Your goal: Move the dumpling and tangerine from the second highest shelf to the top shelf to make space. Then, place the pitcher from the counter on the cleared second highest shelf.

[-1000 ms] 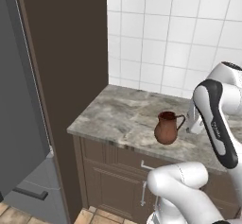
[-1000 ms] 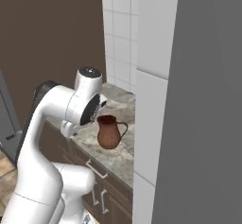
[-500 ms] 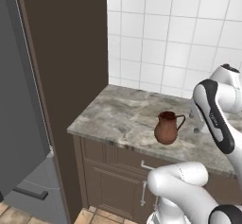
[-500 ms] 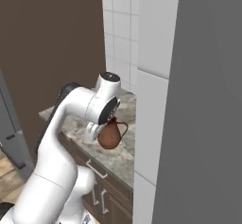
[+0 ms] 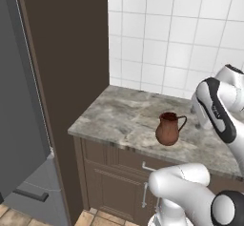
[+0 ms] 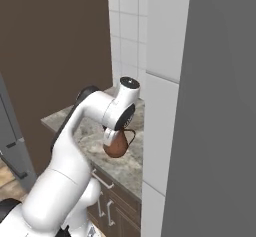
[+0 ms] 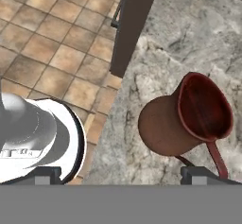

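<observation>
Reddish-brown pitcher (image 5: 167,129) on grey-brown marbled counter (image 5: 119,118), dark brown cabinets (image 5: 109,172), white tiles (image 5: 162,34).

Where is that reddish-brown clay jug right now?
The reddish-brown clay jug stands upright on the grey marbled stone counter, near its front edge, handle toward the white arm.

Kitchen: tiled wall (image 5: 181,39), stone counter (image 5: 124,118), cabinets (image 5: 109,172).

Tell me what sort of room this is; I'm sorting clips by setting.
A kitchen, rendered rather than real. A marbled stone counter sits over dark wooden cabinets, white wall tiles run behind it, and a reddish-brown pitcher stands on the worktop. The hand view also shows a terracotta tile floor.
</observation>
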Robot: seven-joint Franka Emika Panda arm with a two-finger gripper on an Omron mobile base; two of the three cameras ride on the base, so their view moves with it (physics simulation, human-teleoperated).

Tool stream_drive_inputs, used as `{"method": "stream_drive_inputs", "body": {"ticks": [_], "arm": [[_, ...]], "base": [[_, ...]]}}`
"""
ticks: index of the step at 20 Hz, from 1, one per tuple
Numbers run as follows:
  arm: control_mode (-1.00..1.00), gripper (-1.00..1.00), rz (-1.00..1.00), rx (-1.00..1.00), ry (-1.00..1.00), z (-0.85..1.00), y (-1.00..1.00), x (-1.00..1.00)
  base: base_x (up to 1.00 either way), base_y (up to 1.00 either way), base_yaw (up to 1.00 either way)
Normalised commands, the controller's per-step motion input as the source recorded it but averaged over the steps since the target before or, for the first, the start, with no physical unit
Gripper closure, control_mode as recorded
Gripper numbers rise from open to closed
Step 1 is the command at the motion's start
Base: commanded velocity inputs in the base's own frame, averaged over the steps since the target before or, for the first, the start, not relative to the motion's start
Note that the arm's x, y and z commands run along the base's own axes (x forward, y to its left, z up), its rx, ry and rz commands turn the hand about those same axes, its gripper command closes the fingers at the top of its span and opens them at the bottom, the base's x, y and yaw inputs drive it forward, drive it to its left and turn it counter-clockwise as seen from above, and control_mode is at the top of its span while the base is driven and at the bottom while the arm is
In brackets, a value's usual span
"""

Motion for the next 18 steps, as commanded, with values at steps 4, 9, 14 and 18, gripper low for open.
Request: {"method": "stream_drive_inputs", "body": {"ticks": [4,9,14,18], "arm": [[-1.00,-1.00,0.10,0.00,0.00,0.00,-0.01,0.35],[-1.00,-1.00,0.11,0.00,0.00,-0.04,0.00,0.35],[-1.00,-1.00,0.13,0.00,0.00,-0.20,-0.10,0.29],[-1.00,-1.00,0.14,0.00,0.00,-0.26,-0.08,0.31]], "base": [[0.00,0.00,0.00],[0.00,0.00,0.00],[0.00,0.00,0.00],[0.00,0.00,0.00]]}}
